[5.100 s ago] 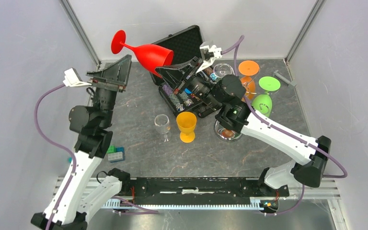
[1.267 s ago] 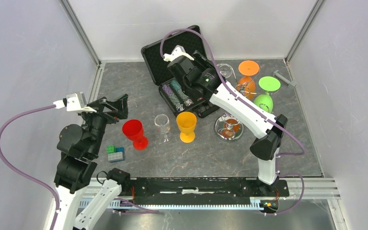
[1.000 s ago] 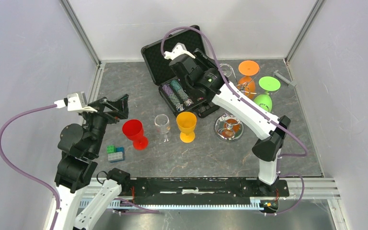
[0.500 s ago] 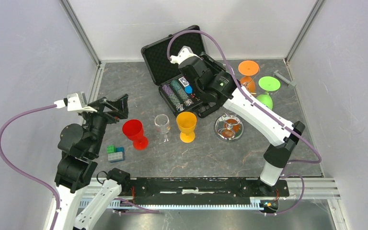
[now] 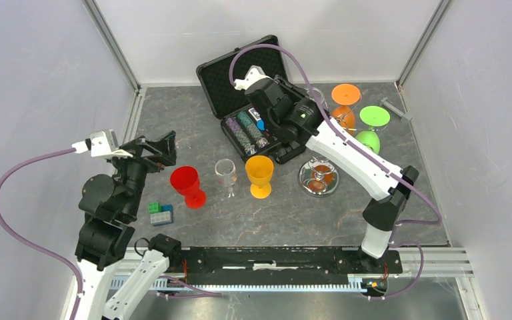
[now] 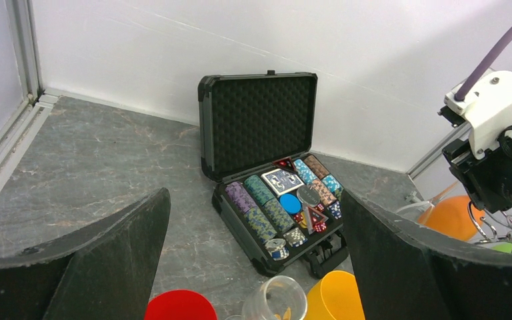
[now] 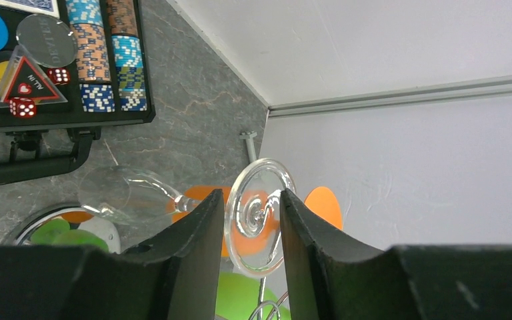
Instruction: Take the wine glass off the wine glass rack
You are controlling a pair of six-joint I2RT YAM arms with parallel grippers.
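A clear wine glass (image 7: 260,217) hangs tipped on the chrome wine glass rack (image 5: 318,179), its bowl (image 7: 123,193) to the left and its round foot towards the wall. My right gripper (image 7: 252,200) is partly open, one finger on each side of that foot and very close to it. In the top view my right arm covers most of this glass. An orange glass (image 5: 345,95) and a green glass (image 5: 375,117) also hang on the rack. My left gripper (image 6: 253,200) stands wide open and holds nothing, above the table at the left.
An open black chip case (image 5: 253,113) lies just left of the rack. A red glass (image 5: 187,183), a small clear glass (image 5: 225,173) and a yellow glass (image 5: 260,173) stand upright mid-table. Small toy blocks (image 5: 160,213) lie near the left arm. Walls enclose the table.
My right arm has swung right from over the chip case to the rack, and its jaws have partly opened round the clear glass's foot. The left arm has moved lower and a little aside.
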